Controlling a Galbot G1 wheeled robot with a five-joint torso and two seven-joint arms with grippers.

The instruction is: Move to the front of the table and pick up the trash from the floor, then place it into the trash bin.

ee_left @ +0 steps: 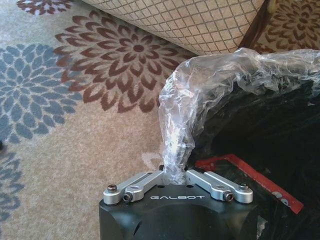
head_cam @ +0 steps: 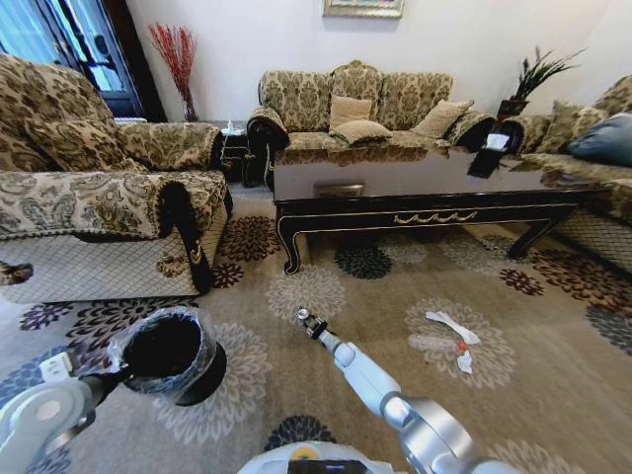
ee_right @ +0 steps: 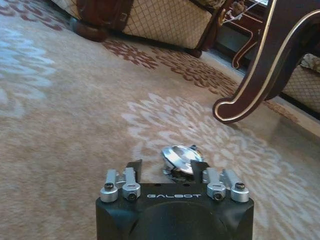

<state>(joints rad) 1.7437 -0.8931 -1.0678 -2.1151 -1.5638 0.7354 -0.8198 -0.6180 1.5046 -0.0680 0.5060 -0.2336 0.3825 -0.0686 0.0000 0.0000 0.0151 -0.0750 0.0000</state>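
The carpet (head_cam: 296, 296) is beige, strewn with flower medallions in maroon, slate blue and pale cream. At twelve o'clock the coffee table (head_cam: 425, 178) is glossy dark brown with gold scroll trim on its apron; its curved leg (ee_right: 270, 65) carries a gold edge line. The sofas (head_cam: 360, 104) wear olive-gold damask. At eight o'clock the trash bin (head_cam: 168, 351) is black, lined with a translucent greyish bag (ee_left: 200, 95). At three o'clock lie white paper scraps (head_cam: 452, 324) and a clear bottle (head_cam: 434, 343) with a red cap.
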